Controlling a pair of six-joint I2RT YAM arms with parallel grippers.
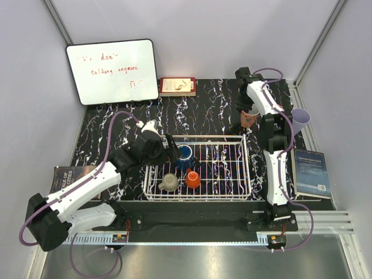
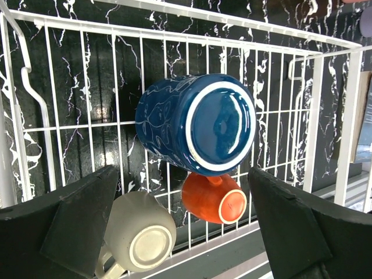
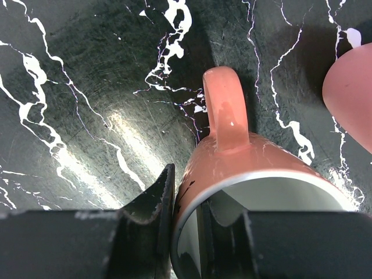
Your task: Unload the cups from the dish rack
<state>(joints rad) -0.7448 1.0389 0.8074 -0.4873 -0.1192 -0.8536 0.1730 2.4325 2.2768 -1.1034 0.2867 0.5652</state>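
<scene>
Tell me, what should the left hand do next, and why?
Probably lower the left hand and close it on the dark blue mug: the hand is open, and the mug sits centred ahead of its gap, untouched, in the dish rack.

white dish rack (image 1: pixel 230 168) holding dark blue mug (image 1: pixel 185 154), beige mug (image 1: pixel 169 182), orange cup (image 1: pixel 193 179)

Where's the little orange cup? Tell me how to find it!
Find the white wire-grid dish rack in the middle of the black marbled table. Along its near edge sit two small cups side by side. The orange cup is the right one, bright beside the pale beige mug, and smaller than the dark blue mug behind it.
</scene>
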